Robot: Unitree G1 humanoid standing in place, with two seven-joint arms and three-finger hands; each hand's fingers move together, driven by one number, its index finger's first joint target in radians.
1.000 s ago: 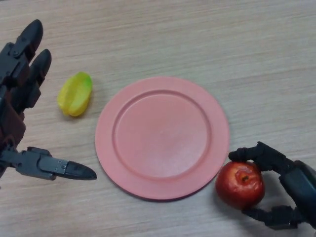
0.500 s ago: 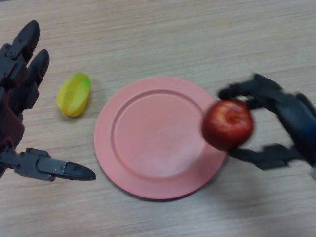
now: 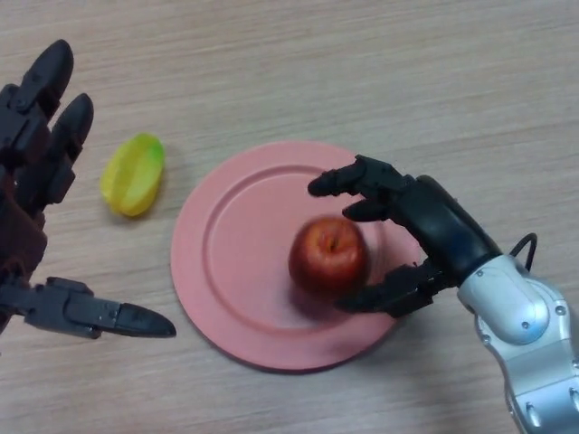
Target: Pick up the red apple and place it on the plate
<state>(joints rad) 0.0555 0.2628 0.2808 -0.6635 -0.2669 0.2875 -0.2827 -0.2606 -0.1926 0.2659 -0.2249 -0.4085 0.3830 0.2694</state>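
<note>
The red apple (image 3: 326, 256) is over the middle of the pink plate (image 3: 235, 271), low enough to cast a small shadow on it; whether it rests on the plate I cannot tell. My right hand (image 3: 425, 226) reaches in from the right and curls around the apple. Its fingers (image 3: 362, 181) arch over the apple's top right, and its thumb (image 3: 389, 294) presses against the lower right side. My left hand (image 3: 36, 172) hovers at the left edge of the head view with its fingers spread and holds nothing.
A yellow-green fruit (image 3: 133, 174) lies on the wooden table (image 3: 362, 72) just left of the plate, between the plate and my left hand. The left thumb (image 3: 109, 316) points toward the plate's lower left rim.
My right hand lifted the apple from the table at the plate's lower right edge and carried it left to the plate's middle. The left hand stayed put.
</note>
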